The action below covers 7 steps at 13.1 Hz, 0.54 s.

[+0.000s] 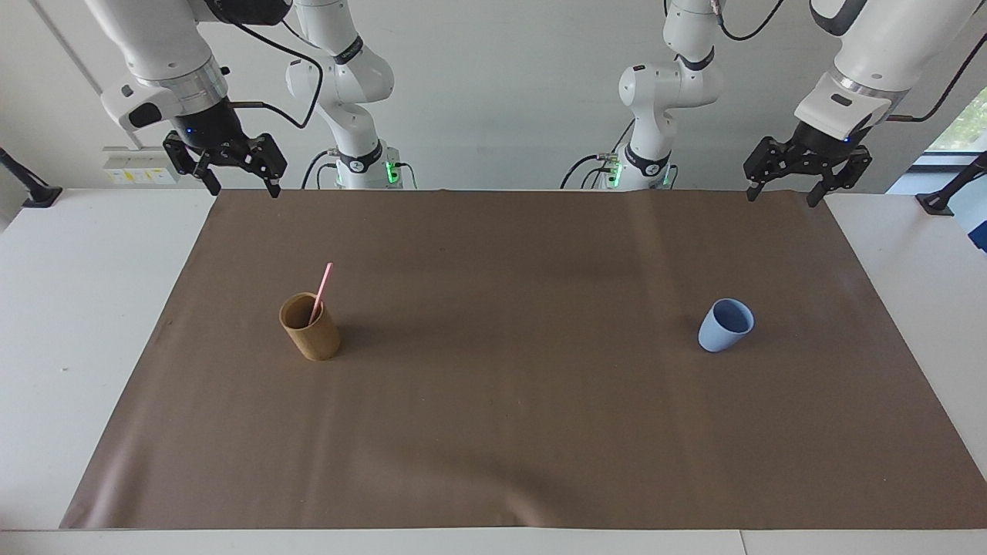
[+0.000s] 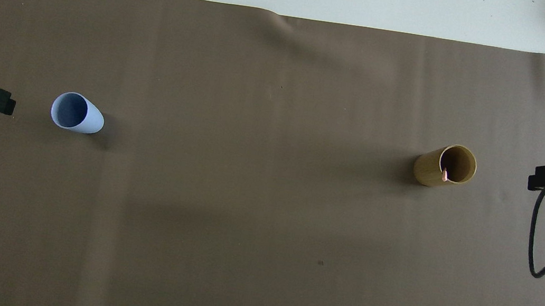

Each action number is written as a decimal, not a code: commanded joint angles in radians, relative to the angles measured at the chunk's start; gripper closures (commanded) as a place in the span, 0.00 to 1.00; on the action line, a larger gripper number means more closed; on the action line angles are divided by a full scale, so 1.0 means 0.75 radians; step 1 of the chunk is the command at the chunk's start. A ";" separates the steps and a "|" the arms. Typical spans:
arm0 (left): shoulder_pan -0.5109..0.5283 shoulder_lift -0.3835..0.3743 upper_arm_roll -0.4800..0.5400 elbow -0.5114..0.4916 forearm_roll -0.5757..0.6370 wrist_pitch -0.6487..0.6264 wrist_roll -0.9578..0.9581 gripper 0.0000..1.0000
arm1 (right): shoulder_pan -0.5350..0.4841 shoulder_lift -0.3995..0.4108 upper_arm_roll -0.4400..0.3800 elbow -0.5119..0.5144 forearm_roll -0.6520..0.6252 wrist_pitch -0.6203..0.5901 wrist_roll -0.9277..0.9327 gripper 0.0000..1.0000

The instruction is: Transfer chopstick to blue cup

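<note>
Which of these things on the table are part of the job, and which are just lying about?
Part of the job:
- chopstick, standing in the brown cup
- blue cup, empty, toward the left arm's end
- brown cup, toward the right arm's end

Just there:
- brown mat covering the table

No legible text or labels anywhere.

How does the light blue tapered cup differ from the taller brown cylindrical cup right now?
The light blue tapered cup is shorter and narrows to a rounded base; the brown cylindrical cup is taller with straight sides. The blue cup is empty, while the brown cup holds the thin pink chopstick, which leans out above its rim. The blue cup stands toward the left arm's end of the table, the brown cup toward the right arm's. Both stand upright on the brown mat, untouched.
</note>
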 commanded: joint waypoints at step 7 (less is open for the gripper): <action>0.000 -0.017 -0.012 -0.011 0.016 -0.012 -0.006 0.00 | -0.001 -0.006 0.007 -0.001 0.000 0.008 -0.028 0.00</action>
